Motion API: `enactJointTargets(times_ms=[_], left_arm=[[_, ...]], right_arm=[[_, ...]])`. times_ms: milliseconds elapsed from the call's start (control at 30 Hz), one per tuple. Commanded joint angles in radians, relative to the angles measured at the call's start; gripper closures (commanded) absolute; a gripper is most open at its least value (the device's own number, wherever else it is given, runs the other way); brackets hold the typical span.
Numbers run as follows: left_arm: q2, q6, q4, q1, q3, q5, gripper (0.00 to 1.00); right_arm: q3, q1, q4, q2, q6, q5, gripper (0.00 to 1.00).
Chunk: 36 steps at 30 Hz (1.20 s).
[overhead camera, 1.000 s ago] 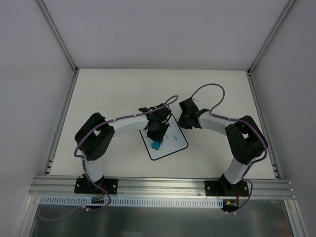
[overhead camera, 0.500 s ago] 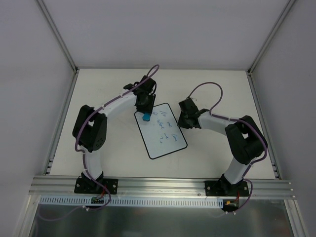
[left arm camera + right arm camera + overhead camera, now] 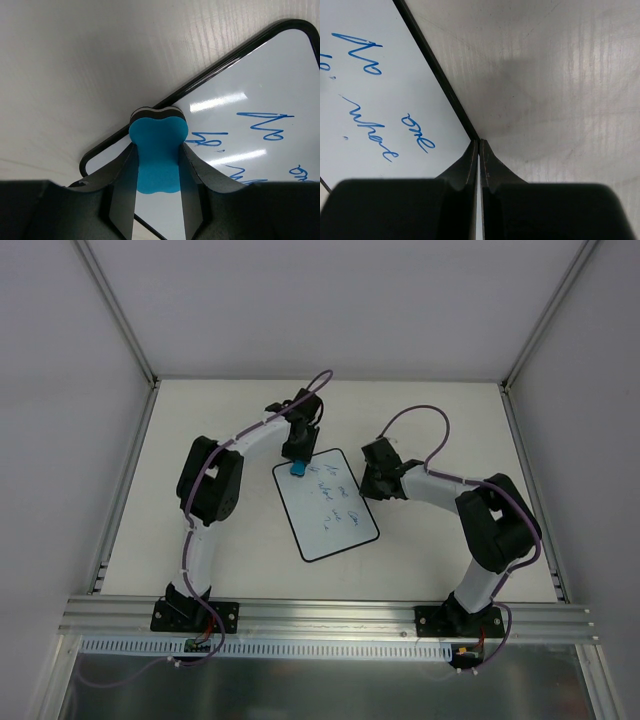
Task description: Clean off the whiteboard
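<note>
The whiteboard (image 3: 335, 515) lies flat mid-table, turned at an angle, with blue handwriting on it. It also shows in the left wrist view (image 3: 260, 100) and the right wrist view (image 3: 380, 100). My left gripper (image 3: 298, 462) is shut on a small blue eraser (image 3: 158, 150), which rests on the board's far left corner. My right gripper (image 3: 372, 483) is shut, its fingertips (image 3: 485, 150) pressed down on the board's right rim.
The pale table (image 3: 230, 420) is enclosed by white walls with metal posts. A metal rail (image 3: 320, 615) runs along the near edge by the arm bases.
My left gripper carried the eraser from the board's near-left part up to its far left corner, uncovering the writing. The left elbow swung in. The right arm has not moved.
</note>
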<state>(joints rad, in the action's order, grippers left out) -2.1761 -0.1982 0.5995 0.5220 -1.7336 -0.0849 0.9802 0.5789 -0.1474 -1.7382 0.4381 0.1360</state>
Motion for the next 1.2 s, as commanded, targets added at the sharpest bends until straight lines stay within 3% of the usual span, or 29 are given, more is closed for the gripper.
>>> enactJointTargets(times_ms=[0,500,667,933,1167], left_arm=[[-0.039,0.037,0.022,-0.002,-0.034,0.023,0.79],[-0.053,0.002,0.022,0.174,0.081,0.148,0.84],[-0.021,-0.081,0.022,0.219,0.15,0.24,0.85],[0.05,-0.142,0.022,0.13,0.22,0.142,0.91],[0.136,-0.078,0.029,0.036,0.269,-0.056,0.9]], right_arm=[[-0.014,-0.002,-0.119,-0.055,-0.032,0.034,1.0],[0.006,-0.002,-0.118,-0.064,-0.033,0.045,1.0],[0.009,-0.001,-0.118,-0.073,-0.029,0.043,1.0],[-0.003,-0.004,-0.119,-0.075,-0.024,0.048,1.0],[-0.017,-0.005,-0.118,-0.07,-0.021,0.056,1.0]])
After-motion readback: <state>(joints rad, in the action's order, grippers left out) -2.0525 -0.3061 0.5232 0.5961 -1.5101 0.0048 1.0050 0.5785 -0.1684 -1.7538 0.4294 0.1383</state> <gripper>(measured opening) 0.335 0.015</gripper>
